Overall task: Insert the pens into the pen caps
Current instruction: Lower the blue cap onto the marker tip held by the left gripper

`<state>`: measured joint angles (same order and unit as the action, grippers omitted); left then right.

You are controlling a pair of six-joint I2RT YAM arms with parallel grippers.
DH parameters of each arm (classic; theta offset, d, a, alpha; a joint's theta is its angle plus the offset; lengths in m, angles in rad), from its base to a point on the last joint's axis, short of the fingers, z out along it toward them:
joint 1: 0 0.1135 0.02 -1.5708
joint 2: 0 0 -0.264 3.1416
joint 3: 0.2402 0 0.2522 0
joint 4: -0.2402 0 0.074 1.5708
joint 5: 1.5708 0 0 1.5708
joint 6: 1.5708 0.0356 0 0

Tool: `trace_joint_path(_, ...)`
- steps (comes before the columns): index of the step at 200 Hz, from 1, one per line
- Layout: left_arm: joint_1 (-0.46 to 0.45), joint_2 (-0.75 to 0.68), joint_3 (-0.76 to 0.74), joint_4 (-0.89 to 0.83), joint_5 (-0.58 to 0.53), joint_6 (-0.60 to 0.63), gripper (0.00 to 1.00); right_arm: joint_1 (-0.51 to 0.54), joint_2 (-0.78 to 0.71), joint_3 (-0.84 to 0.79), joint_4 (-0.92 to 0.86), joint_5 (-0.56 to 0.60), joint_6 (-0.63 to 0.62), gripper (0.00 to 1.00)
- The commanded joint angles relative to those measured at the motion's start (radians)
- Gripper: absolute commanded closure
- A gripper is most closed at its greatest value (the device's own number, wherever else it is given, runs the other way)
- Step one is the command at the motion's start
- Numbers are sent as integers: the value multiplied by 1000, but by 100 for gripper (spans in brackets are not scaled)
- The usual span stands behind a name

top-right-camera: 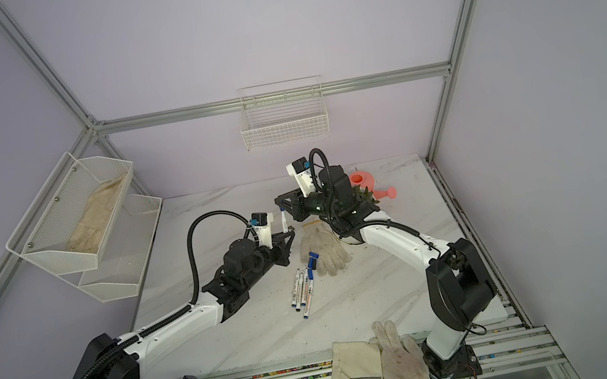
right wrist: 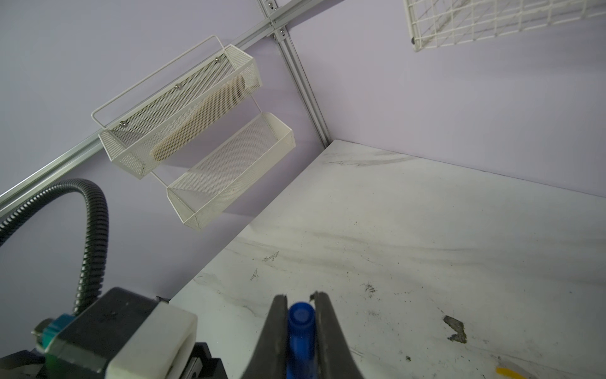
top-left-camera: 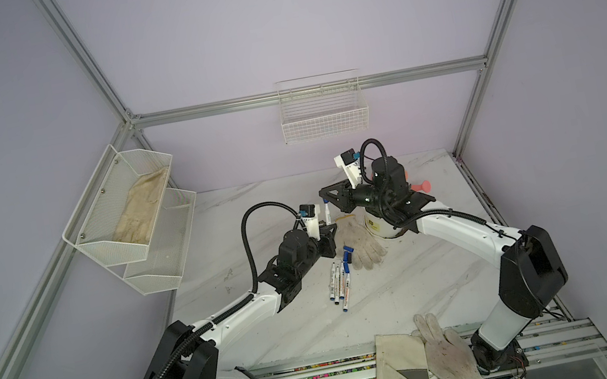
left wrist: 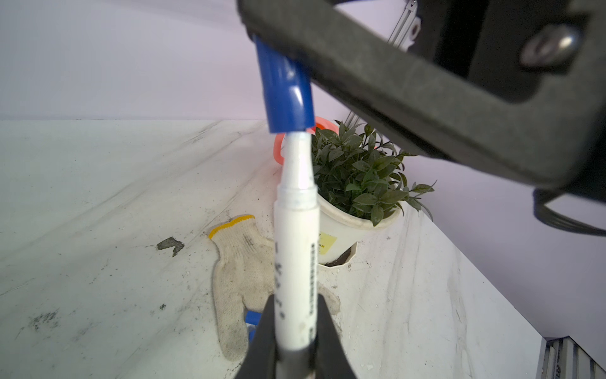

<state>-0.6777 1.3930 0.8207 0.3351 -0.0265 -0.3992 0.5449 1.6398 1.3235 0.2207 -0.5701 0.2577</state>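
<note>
**Capping step: pen meeting cap in the air over the bench, between its middle and far edge.**

The left gripper (left wrist: pixel 296 315) was clamped narrow on the lower barrel of a white pen (left wrist: pixel 296 249), held near upright. The right gripper (right wrist: pixel 300 305) was pinched on a blue cap (left wrist: pixel 285 92) whose mouth sat over the nib, with the neck not yet seated. The cap axis looked slightly tilted against the barrel. Judged risk: a push would bind the rim on the shoulder, lever the pen in the pads, or let the cap slip. Spare pens (top-left-camera: pixel 337 281) and a loose cap (top-left-camera: pixel 348 252) lay mid-bench beside a glove (top-left-camera: pixel 361 239), so a drop could scatter them. A potted plant (left wrist: pixel 360 177) crowded the far right side. The bench (top-left-camera: pixel 415 284) was open toward its left and near edges.
</note>
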Motion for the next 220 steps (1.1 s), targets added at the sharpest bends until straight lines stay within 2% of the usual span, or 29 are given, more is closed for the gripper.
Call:
trace_joint_path(1, -5, -32, -38, 66, -9, 26, 100, 3, 4, 8, 19, -16, 5, 100)
trace_joint_path(65, -4, -38, -69, 105, -50, 2, 100, 3, -21, 0, 8, -45, 5, 100)
trace_joint_path(111, -3, -27, -60, 140, -46, -7, 100, 2, -29, 0, -26, -109, -16, 100)
trace_joint_path(220, -3, -50, -43, 181, -55, 16, 100, 1, -3, 21, -106, -121, -56, 100)
